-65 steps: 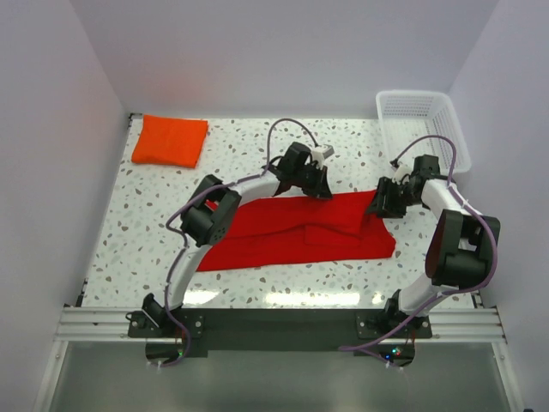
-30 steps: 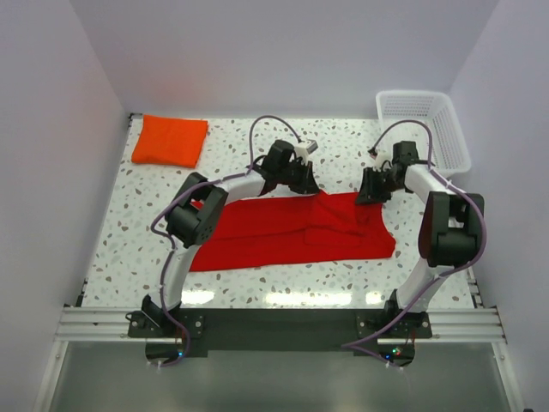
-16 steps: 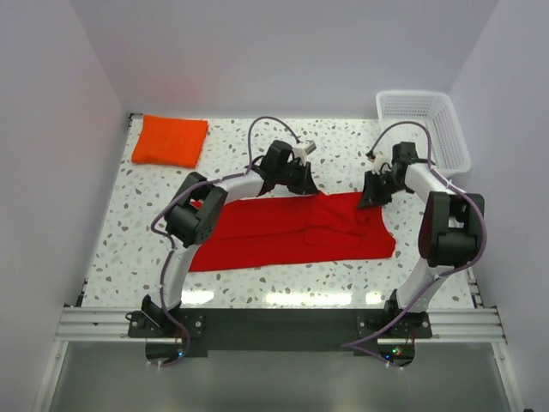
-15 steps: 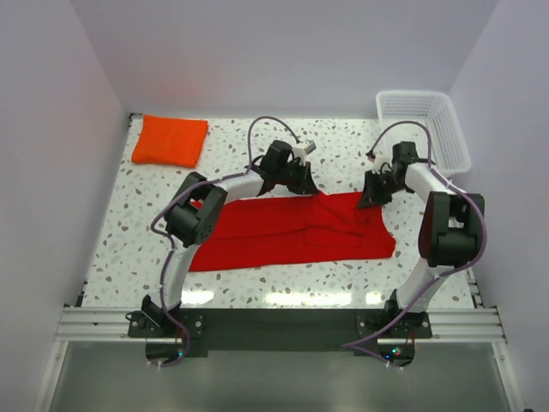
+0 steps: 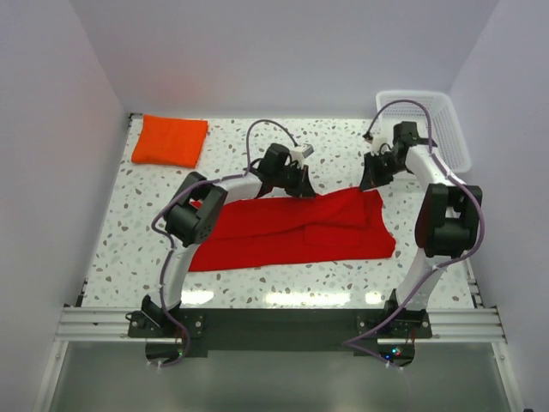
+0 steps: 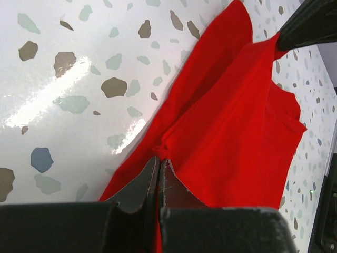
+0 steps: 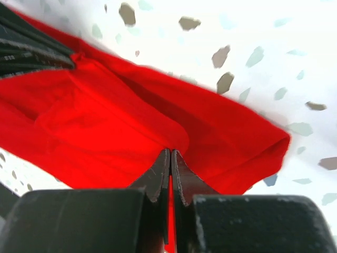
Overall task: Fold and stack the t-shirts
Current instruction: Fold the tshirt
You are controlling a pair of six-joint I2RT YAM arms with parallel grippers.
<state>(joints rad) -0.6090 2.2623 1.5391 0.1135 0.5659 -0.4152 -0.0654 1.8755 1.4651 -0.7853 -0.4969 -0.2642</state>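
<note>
Red t-shirt (image 5: 292,233) lies spread on the speckled table (image 5: 249,146) in the middle of the scene, its long axis running left to right, with the left end a little nearer than the right. Its far edge is gathered and drawn up at two points on the right half. Well apart from it, the orange t-shirt (image 5: 170,140) sits folded as a flat pad in the far left corner. A white lattice basket (image 5: 449,137) stands in the far right corner; the right arm's cable arcs over its left rim, and I cannot tell what its floor holds. From its near base the left arm bends at the elbow and reaches far and rightward, and the left gripper (image 5: 307,187) has its jaws pinched tight on the shirt's far edge. Beside the basket the right arm stretches up, its wrist turned leftward, and the right gripper (image 5: 371,182) is likewise clamped on a fold at the far right corner of the red cloth.
</note>
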